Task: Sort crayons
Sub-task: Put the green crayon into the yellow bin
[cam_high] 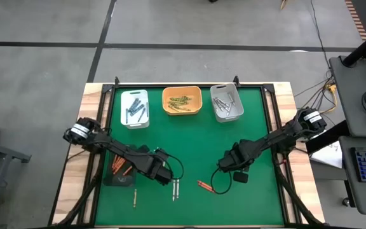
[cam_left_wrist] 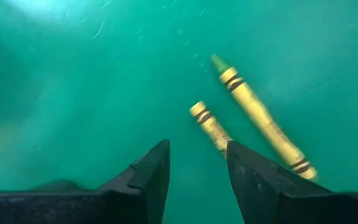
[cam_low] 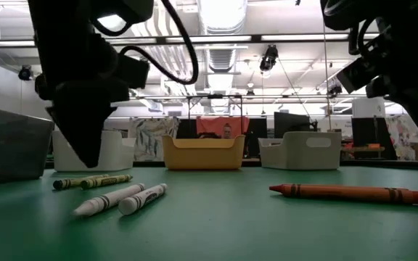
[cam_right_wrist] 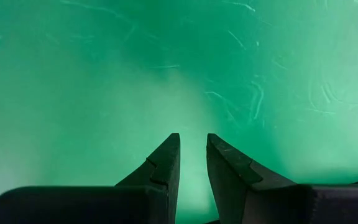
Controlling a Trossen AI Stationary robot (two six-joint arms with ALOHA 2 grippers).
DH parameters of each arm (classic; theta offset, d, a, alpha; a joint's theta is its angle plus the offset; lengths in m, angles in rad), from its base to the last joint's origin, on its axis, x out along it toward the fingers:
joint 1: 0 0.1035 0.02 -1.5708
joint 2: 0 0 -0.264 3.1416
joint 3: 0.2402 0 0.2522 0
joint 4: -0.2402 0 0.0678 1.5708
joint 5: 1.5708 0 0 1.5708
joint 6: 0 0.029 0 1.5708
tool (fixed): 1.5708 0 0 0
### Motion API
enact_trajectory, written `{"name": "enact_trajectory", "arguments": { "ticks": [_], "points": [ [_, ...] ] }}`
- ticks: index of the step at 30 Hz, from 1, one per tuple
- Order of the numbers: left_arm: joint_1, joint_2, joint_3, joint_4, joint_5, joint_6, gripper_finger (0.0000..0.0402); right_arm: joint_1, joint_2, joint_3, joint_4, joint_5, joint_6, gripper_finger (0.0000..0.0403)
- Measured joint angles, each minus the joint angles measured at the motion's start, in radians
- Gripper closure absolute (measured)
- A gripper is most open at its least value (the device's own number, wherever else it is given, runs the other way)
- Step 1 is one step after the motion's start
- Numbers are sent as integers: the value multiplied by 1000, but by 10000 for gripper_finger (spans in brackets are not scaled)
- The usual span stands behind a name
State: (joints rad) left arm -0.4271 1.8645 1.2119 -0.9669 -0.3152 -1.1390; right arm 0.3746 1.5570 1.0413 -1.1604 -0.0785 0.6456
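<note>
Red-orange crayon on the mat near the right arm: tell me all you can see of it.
The red-orange crayon is a thin paper-wrapped stick with dark bands near both ends and a pointed tip. It lies flat on the green mat, near its front edge, side by side with another red-orange crayon. The right gripper hovers just beside it, fingers slightly apart, empty.

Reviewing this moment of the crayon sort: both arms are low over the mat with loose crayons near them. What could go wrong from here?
1. The left gripper stands open with two yellow-olive crayons lying close together off its fingertip; closing could catch both or nudge one away.
2. The two white crayons lie side by side, touching or nearly so, and might be hard to pick singly.
3. A black cable loops beside the red-orange crayons under the right gripper and could snag.
</note>
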Motion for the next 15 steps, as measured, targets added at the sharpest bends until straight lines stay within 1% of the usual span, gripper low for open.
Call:
{"name": "enact_trajectory", "arguments": {
  "ticks": [5, 15],
  "points": [
    [-2, 0, -3, 38, -15, -1, 251, 1, 0, 0, 1, 0, 10, 335],
    [-5, 0, -26, 69, -17, -21, 250, 1, 0, 0, 20, 0, 9, 335]
  ]
}}
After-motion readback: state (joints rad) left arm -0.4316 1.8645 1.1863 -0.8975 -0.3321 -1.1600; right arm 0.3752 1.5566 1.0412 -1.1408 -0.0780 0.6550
